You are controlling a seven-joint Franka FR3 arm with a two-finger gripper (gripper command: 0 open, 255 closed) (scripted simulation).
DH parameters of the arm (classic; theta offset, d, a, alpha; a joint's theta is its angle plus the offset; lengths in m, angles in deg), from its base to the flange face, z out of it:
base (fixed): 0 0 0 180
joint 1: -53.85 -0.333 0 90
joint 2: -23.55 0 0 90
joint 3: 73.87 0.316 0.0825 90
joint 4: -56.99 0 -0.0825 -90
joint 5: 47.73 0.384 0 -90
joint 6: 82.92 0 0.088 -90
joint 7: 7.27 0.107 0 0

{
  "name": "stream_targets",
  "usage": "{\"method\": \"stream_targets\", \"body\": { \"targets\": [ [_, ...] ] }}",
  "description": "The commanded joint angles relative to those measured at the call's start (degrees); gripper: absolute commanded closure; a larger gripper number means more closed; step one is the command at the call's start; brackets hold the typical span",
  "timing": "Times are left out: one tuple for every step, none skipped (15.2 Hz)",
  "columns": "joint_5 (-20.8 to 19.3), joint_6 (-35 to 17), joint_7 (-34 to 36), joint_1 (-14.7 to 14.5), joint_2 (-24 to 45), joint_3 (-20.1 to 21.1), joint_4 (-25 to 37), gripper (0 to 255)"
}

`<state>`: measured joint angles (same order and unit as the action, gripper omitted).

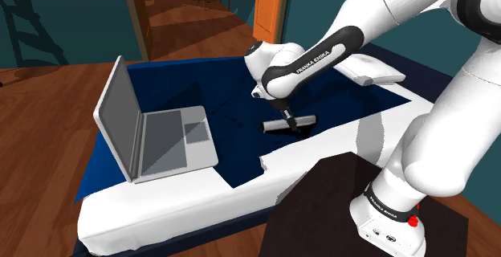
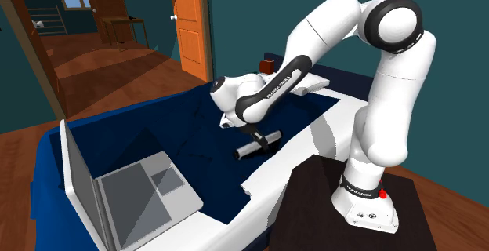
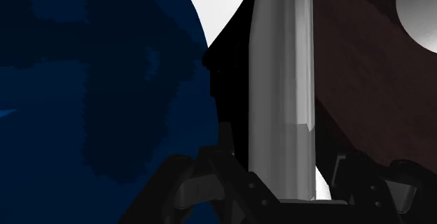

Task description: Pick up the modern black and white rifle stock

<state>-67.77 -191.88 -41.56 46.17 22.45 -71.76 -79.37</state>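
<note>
The rifle stock (image 1: 300, 121), drawn as a short grey bar with black parts, lies crosswise over the bed (image 1: 160, 209), at the edge where the dark blue blanket (image 1: 233, 83) gives way to white sheet. Whether it rests on the cloth or hangs just clear of it cannot be told. The black claw (image 1: 286, 118) comes down on its middle from above. In the wrist view the grey bar runs straight up between the two fingers (image 3: 210, 180), which stand close against its sides, so the claw looks closed on the stock.

The white forearm above carries a dark band with "FRANKA EMIKA" in white letters, and the same words ring the arm's base beside a small red button (image 1: 415, 221). The base sits on a dark box stand (image 1: 321, 207) pushed against the bed.

Toward the shoulder view's left, well apart from the stock, an open grey laptop (image 1: 164, 139) sits on the blanket, its screen upright. A flat white pillow (image 1: 371, 69) lies at the far end of the bed. Beyond it, an orange door (image 1: 269, 6) stands in a teal wall over a wooden floor.
</note>
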Motion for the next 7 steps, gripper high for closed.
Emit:
{"method": "stream_targets", "body": {
  "targets": [
    [0.23,1.54,-0.61,-0.01,-1.15,0.01,0.49,255],
    [0.35,2.28,-0.86,-0.03,-1.67,0.03,0.76,255],
    [0.47,3.02,-1.12,-0.06,-2.17,0.05,1.04,255],
    [0.58,3.76,-1.37,-0.08,-2.65,0.07,1.33,255],
    [0.69,4.51,-1.62,-0.11,-3.13,0.09,1.64,255],
    [0.71,4.62,-1.66,-0.11,-3.21,0.09,1.67,255],
    [0.7,4.62,-1.66,-0.11,-3.2,0.09,1.68,255]
  ]
}}
